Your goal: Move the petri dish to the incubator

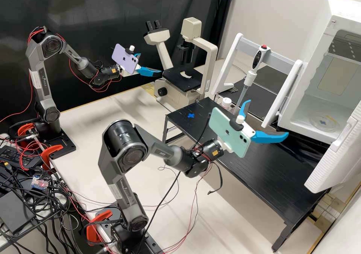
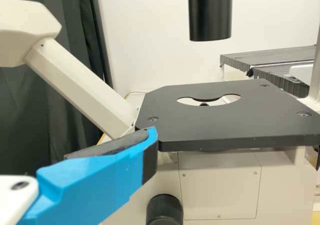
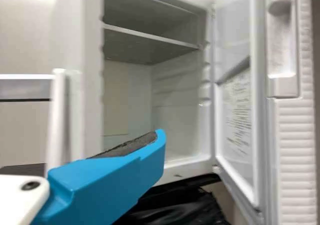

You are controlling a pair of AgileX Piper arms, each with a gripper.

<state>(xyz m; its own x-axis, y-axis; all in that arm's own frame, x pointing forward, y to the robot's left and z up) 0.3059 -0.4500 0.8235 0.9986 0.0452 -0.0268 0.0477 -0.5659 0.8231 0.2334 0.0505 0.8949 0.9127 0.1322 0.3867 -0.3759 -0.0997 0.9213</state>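
- Black platform (image 1: 259, 167): below right pincer (image 1: 267, 118), fingers spread, nothing gripped.
- Petri dish (image 1: 323, 122): ahead of pincer, inside incubator (image 1: 313, 58).
- Transfer: apparently complete; left pincer (image 1: 150, 63) also open.

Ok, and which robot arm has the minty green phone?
The right arm has the green phone. The right gripper is near the open incubator. The left arm has a purple phone, near the microscope.

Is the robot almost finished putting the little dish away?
Looks like it! The petri dish lies inside the incubator. Nothing is in hand: the right end effector is open and empty outside. The door is open, so shutting it may be all that's left.
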